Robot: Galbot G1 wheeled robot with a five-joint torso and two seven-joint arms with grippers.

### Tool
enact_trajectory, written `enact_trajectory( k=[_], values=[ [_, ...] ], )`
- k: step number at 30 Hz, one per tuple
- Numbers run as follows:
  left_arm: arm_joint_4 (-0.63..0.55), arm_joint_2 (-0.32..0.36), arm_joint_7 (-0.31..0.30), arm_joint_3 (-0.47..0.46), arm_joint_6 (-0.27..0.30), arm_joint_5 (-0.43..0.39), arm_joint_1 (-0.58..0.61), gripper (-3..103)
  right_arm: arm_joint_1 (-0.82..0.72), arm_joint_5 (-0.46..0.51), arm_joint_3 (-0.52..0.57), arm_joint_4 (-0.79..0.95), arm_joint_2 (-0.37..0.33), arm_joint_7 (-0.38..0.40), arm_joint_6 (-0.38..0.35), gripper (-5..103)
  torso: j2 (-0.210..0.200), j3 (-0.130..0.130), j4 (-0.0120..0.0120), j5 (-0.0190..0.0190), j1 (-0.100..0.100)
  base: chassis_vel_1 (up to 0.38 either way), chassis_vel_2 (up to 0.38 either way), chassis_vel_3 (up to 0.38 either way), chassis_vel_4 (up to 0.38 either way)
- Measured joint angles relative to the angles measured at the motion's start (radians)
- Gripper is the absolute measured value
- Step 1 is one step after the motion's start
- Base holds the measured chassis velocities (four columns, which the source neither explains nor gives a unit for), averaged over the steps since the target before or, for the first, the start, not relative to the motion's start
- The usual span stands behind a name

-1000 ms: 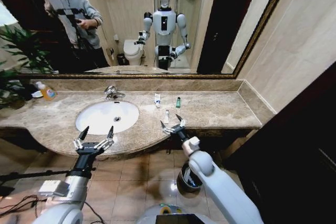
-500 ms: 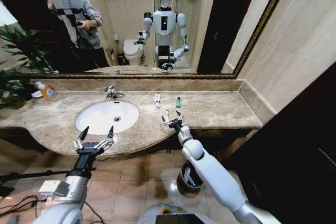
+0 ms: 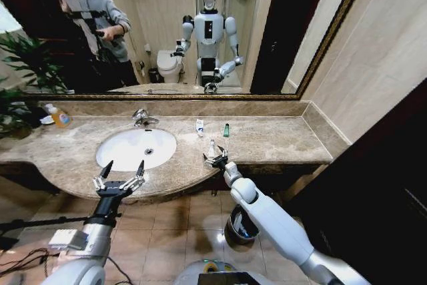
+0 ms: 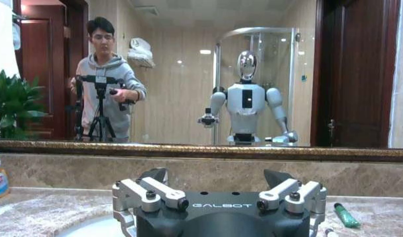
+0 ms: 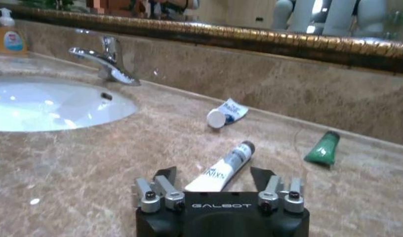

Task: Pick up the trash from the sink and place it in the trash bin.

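The right gripper (image 5: 217,181) sits low on the marble right of the sink (image 3: 136,147), fingers spread wide around a white tube (image 5: 221,168). The left gripper (image 3: 121,177) hovers, fingers wide, at the sink's front rim.

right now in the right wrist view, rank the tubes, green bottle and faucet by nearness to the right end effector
1. White tube, lying between the open fingers of the right end effector.
2. White-and-blue tube and green bottle, both farther back on the marble; too close to call.
3. Faucet, farthest, behind the sink.
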Motion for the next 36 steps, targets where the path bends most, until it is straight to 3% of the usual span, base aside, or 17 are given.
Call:
enact_trajectory(
  k=[2, 3, 5, 6, 7, 9, 16, 18, 20, 33, 36],
  values=[
    [0.0, 0.0, 0.0, 0.0, 0.0, 0.0, 0.0, 100, 0.0, 0.004, -0.001, 0.0, -0.002, -0.002, -0.001, 76, 0.0, 0.0, 0.0, 0.0, 0.0, 0.0, 0.0, 0.0, 0.0],
    [0.0, 0.0, 0.0, 0.0, 0.0, 0.0, 0.0, 100, -0.001, 0.011, -0.002, 0.002, -0.008, -0.013, -0.001, 65, 0.0, 0.0, 0.0001, 0.0, 0.0, 0.0, 0.0, 0.0, 0.0],
    [0.0, 0.0, 0.0, 0.0, 0.0, 0.0, 0.0, 100, -0.003, 0.013, -0.001, 0.004, -0.011, -0.016, -0.001, 65, 0.0, 0.0, 0.0001, 0.0001, 0.0, 0.0, 0.0, 0.0, 0.0],
    [0.0, 0.0, 0.0, 0.0, 0.0, 0.0, 0.0, 100, -0.005, 0.017, 0.0, 0.008, -0.016, -0.02, -0.001, 60, 0.0, 0.0, 0.0001, 0.0, 0.0, 0.0, 0.0, 0.0, 0.0],
    [0.0, 0.0, 0.0, 0.0, 0.0, 0.0, 0.0, 100, -0.011, 0.023, 0.004, 0.015, -0.026, -0.025, 0.0, 48, 0.0, 0.0, 0.0, 0.0001, 0.0, 0.0, 0.0, 0.0, 0.0],
    [0.0, 0.0, 0.0, 0.0, 0.0, 0.0, 0.0, 100, -0.014, 0.024, 0.006, 0.018, -0.029, -0.026, 0.001, 48, 0.0, 0.0, 0.0001, 0.0, 0.0, 0.0, 0.0, 0.0, 0.0],
    [0.0, 0.0, 0.0, 0.0, 0.0, 0.0, 0.0, 100, -0.03, 0.026, 0.016, 0.032, -0.038, -0.027, 0.002, 16, 0.0, 0.0, 0.0, 0.0, 0.0, 0.0, 0.0, 0.0, 0.0],
    [0.0, 0.0, 0.0, 0.0, 0.0, 0.0, 0.0, 100, -0.03, 0.026, 0.017, 0.033, -0.038, -0.027, 0.002, 16, 0.0, 0.0, 0.0, 0.0, 0.0, 0.0, 0.0, 0.0, 0.0],
    [0.0, 0.0, 0.0, 0.0, 0.0, 0.0, 0.0, 100, -0.029, 0.027, 0.019, 0.033, -0.037, -0.026, 0.003, 5, 0.0, 0.0, 0.0, 0.0, 0.0, 0.0, 0.0, 0.0, 0.0],
    [0.0, 0.0, 0.0, 0.0, 0.0, 0.0, 0.0, 100, -0.065, 0.036, 0.082, 0.093, -0.048, -0.02, 0.021, 0, 0.0, 0.0, 0.0002, -0.0001, 0.0, 0.0, 0.0, 0.0, 0.0],
    [0.0, 0.0, 0.0, 0.0, 0.0, 0.0, 0.0, 100, -0.15, 0.007, 0.187, 0.16, -0.055, -0.033, 0.037, 0, 0.0, 0.0, 0.0001, 0.0001, 0.0, 0.0, 0.0, 0.0, 0.0]
  ],
)
